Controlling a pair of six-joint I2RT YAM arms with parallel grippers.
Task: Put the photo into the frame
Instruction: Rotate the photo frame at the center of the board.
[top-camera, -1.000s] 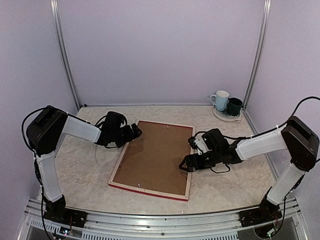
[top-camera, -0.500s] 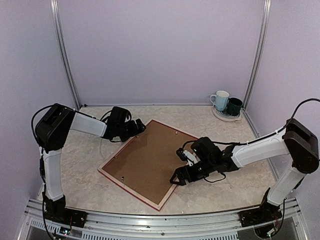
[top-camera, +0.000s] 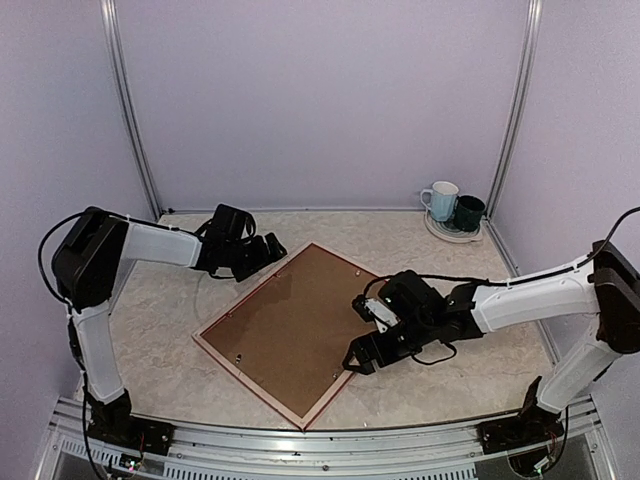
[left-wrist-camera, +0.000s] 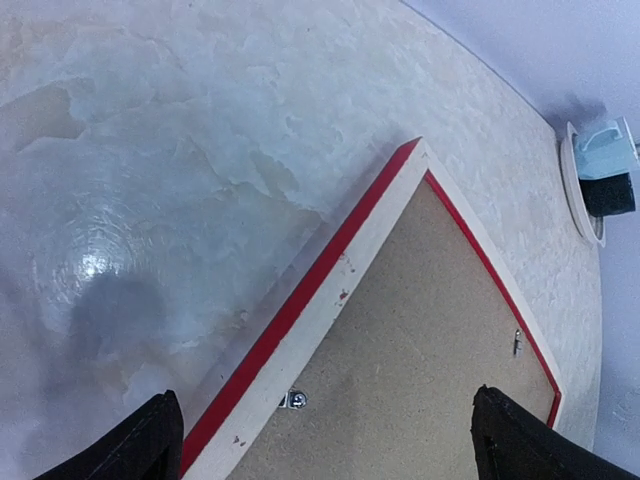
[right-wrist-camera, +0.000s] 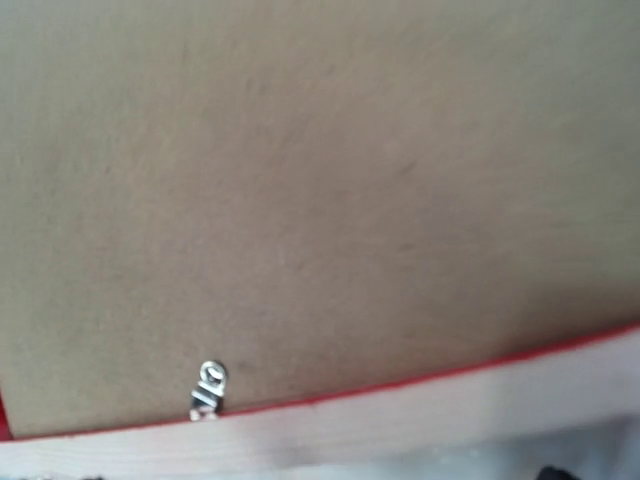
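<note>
Frame (left-wrist-camera: 322, 310) face-down — backing board (left-wrist-camera: 420, 370) showing.

— What is the frame (left-wrist-camera: 325, 312) made of?
— Pale bare wood is shown on the upturned back, matt and faintly grained. A red painted coat is seen along the outer edge, and small red flecks are scattered on the wood.
— And the panel inside it?
— The backing board (right-wrist-camera: 320, 180) is pressed brown fibre, matt and finely speckled. A small metal clip (right-wrist-camera: 208, 390), bright and shiny, is seen at seven o'clock in the right wrist view.
— The table (left-wrist-camera: 150, 150)?
— A smooth, pale marbled top is seen, glossy enough that glare is reflected at nine o'clock in the left wrist view.
— Anything glazed?
— At one o'clock on the table, a glazed sheen is shown by a pale blue mug (top-camera: 440, 198) and a dark mug (top-camera: 468, 211).
</note>
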